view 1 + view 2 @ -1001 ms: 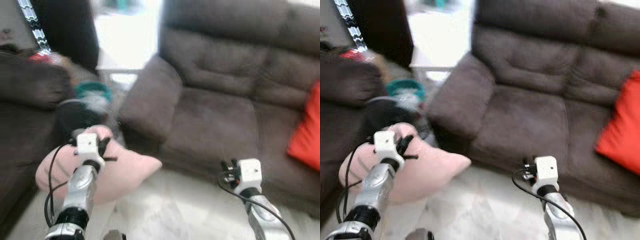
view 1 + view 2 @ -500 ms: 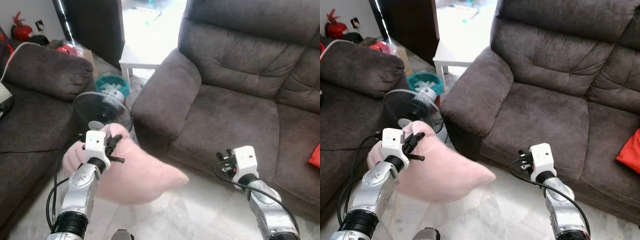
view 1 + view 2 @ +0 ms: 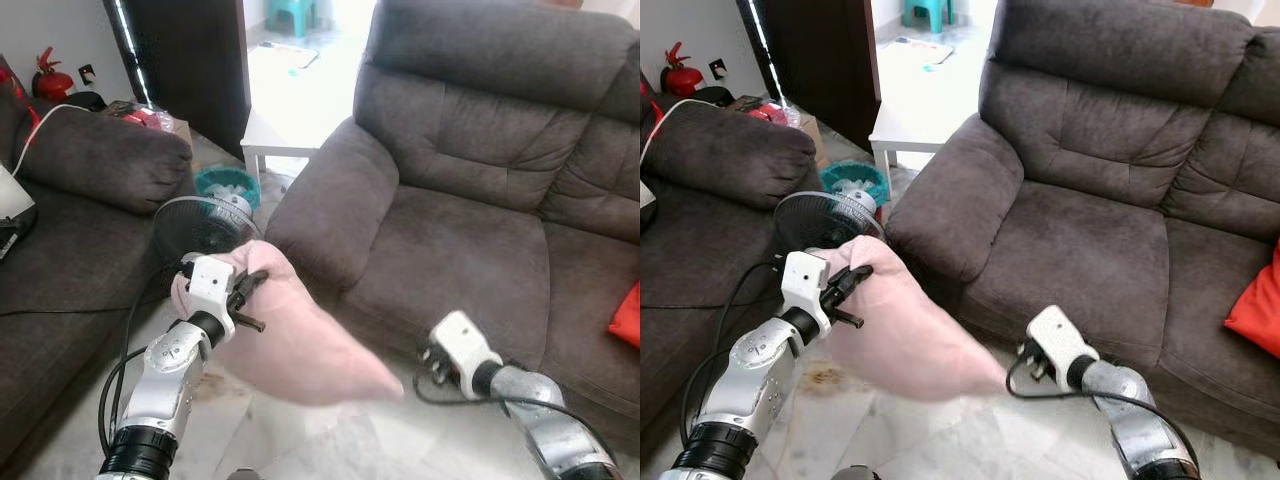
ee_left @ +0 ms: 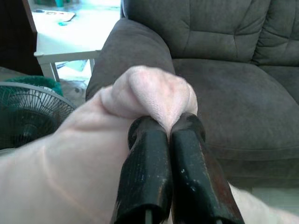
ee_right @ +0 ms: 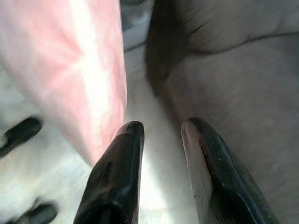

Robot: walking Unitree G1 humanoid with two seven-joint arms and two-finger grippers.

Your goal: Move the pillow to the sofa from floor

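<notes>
Pink soft fabric pillow [image 3: 905, 335] hangs in the air above the pale marble floor [image 3: 940, 440], just in front of the dark brown fabric sofa [image 3: 1090, 200], and I can see it is off the ground with its far corner sagging down toward my right arm. My left gripper [image 4: 169, 133] is pinched tight on a bunched upper corner of the pillow; in the left wrist view I see the two black fingers [image 4: 145, 172] pressed together with a fold of pink cloth squeezed between them. From the head cameras that gripper sits close to the sofa's rounded armrest [image 3: 945, 205], with the pillow between it and the seat cushion.

My right gripper [image 5: 161, 133] is low, near the sofa's front edge, and its fingers stand apart with nothing between them; in the right wrist view the pillow's pink edge lies just beside one finger, and I cannot tell whether it touches.

Behind the pillow stands a black round floor fan [image 3: 825, 220], and past it a teal plastic basket [image 3: 855, 182] beside a white low table [image 3: 905, 130]. A second dark brown couch [image 3: 710, 190] runs along my left side. A red cushion [image 3: 1255, 310] rests on the sofa's far right seat, well apart from the pillow.
</notes>
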